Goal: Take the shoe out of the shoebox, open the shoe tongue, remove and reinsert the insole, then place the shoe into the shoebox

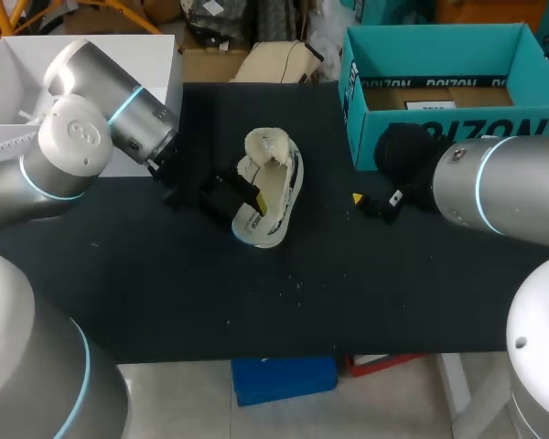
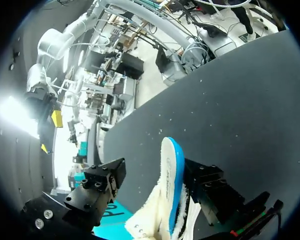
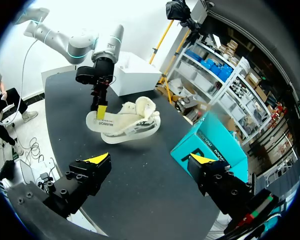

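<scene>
While the shoe [image 1: 273,183] lies out of the shoebox [image 1: 439,137], the left gripper [image 1: 240,197] seemingly pinches its insole (insole step under way). The right gripper [image 3: 150,160], away from the shoe, gapes empty and should next reach inside.

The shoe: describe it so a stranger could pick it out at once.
Find the black table, then the teal shoebox at its far right. Left of that, mid-table, the shoe stands upright. It alone is cream and fleecy, with a white sole.
</scene>
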You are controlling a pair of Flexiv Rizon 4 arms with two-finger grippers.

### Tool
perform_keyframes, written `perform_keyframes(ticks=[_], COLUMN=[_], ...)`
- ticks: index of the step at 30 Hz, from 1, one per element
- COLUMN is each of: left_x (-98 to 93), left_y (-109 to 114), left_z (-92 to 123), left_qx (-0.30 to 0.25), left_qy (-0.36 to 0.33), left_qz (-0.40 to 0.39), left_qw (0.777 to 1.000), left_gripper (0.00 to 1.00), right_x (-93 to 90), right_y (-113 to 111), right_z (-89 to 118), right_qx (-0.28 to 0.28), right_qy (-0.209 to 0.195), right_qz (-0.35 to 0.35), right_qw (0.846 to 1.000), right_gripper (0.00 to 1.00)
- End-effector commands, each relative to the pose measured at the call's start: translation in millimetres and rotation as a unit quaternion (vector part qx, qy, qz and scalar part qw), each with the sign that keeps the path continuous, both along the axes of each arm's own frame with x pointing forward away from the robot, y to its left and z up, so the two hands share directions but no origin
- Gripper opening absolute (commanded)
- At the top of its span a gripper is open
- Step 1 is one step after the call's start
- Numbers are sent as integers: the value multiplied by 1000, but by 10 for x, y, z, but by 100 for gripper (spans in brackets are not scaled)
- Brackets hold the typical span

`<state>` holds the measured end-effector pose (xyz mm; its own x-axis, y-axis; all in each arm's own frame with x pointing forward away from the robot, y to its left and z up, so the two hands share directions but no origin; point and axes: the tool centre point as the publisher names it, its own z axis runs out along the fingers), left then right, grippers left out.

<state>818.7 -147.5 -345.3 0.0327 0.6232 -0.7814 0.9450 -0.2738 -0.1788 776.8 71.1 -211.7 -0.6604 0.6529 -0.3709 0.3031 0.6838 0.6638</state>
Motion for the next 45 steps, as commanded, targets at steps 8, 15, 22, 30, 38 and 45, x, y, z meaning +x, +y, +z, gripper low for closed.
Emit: perform_keyframes(ticks=[8, 15, 22, 30, 38, 45], left_x=[32, 53, 158, 341, 517, 667], left_y=[-39, -57, -84, -121, -144, -168], left_z=[-26, -64, -121, -164, -287, -334], left_qx=[13, 7, -4, 0, 4, 17], left_qy=[2, 3, 5, -4, 0, -4], left_qz=[-11, -14, -3, 9, 17, 30], left_qw=[1000, 1000, 1000, 1000, 1000, 999], left_gripper=[0, 0, 0, 0, 0, 0], right_x=[-3, -3, -3, -3, -3, -3], right_y=[2, 2, 2, 2, 2, 2], right_z=[-13, -13, -13, -13, -13, -13], right_qx=[1, 1, 1, 1, 1, 1], right_qy=[-1, -1, -1, -1, -1, -1], right_qz=[0, 0, 0, 0, 0, 0], right_qw=[1000, 1000, 1000, 1000, 1000, 1000], right_gripper=[100, 100, 100, 100, 100, 100])
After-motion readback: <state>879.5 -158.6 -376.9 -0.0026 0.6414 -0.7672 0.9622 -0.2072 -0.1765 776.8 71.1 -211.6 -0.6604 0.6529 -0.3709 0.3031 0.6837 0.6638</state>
